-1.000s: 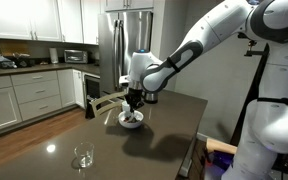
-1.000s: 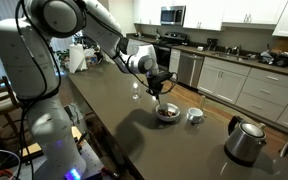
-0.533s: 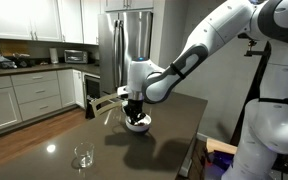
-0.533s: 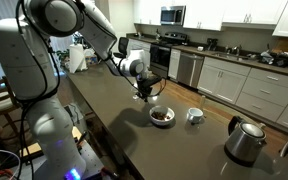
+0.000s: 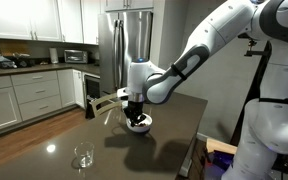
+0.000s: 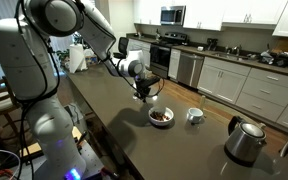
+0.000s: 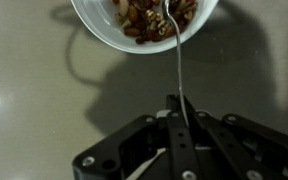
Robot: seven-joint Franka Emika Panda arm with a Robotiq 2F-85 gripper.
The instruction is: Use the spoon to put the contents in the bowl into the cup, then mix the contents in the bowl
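Note:
In the wrist view my gripper (image 7: 179, 106) is shut on the thin handle of the spoon (image 7: 179, 68). The handle runs up to the white bowl (image 7: 102, 34), and its tip lies among the brown and reddish contents (image 7: 142, 20). In both exterior views the gripper (image 5: 134, 103) (image 6: 144, 91) hangs just above and beside the bowl (image 5: 137, 126) (image 6: 161, 123) on the dark table. The small white cup (image 6: 194, 115) stands close beside the bowl, away from the gripper.
A clear stemless glass (image 5: 82, 157) stands near the table's front corner. A metal kettle (image 6: 246, 140) sits at the table's end beyond the cup. A white paper towel roll (image 5: 90, 108) stands at the table's far edge. Kitchen counters line the walls.
Over the first half second the gripper with the spoon drew back from right over the bowl toward the arm's side. Since then it has held still.

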